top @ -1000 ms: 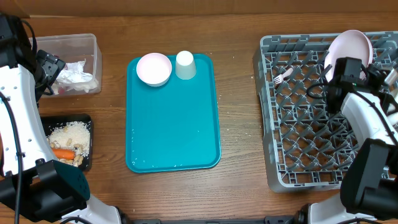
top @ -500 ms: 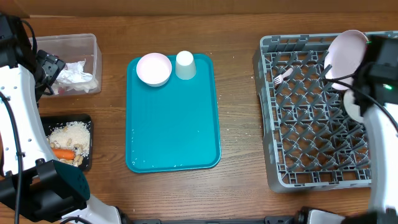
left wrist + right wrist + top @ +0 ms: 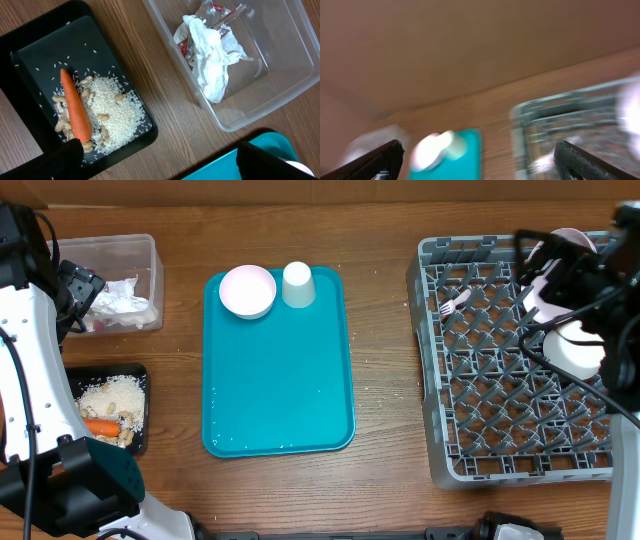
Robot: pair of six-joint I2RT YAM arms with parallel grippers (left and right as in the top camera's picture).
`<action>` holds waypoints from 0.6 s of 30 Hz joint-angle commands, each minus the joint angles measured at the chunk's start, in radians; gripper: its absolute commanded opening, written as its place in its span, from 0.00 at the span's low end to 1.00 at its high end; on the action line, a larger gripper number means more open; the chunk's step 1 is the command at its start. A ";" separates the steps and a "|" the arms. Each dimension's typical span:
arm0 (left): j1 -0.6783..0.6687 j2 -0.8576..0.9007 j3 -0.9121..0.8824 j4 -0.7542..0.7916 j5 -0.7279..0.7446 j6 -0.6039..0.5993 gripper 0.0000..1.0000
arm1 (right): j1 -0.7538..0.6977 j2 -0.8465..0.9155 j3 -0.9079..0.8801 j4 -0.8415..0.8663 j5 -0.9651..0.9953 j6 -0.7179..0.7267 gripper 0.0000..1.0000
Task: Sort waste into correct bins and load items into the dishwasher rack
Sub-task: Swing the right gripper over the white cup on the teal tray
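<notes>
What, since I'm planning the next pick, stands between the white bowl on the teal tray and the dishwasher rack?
Only the white cup, standing beside the bowl on the side toward the rack; a lift should pass over it.

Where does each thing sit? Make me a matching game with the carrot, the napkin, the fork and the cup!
Things:
1. carrot
2. crumpled napkin
3. fork
4. cup

Places:
A. on the teal tray
B. in the grey rack
C. in the black tray
D. in the clear tub

Right pairs: 1-C, 2-D, 3-B, 4-A.
</notes>
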 commanded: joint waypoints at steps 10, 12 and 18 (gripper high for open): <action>-0.004 -0.003 0.005 0.001 -0.014 0.011 1.00 | 0.380 0.241 0.017 0.004 0.029 -0.044 1.00; -0.004 -0.003 0.005 0.001 -0.014 0.011 1.00 | 0.456 0.275 0.017 0.012 0.124 -0.043 1.00; -0.004 -0.003 0.005 0.001 -0.014 0.011 1.00 | 0.642 0.372 0.017 0.093 0.263 0.019 1.00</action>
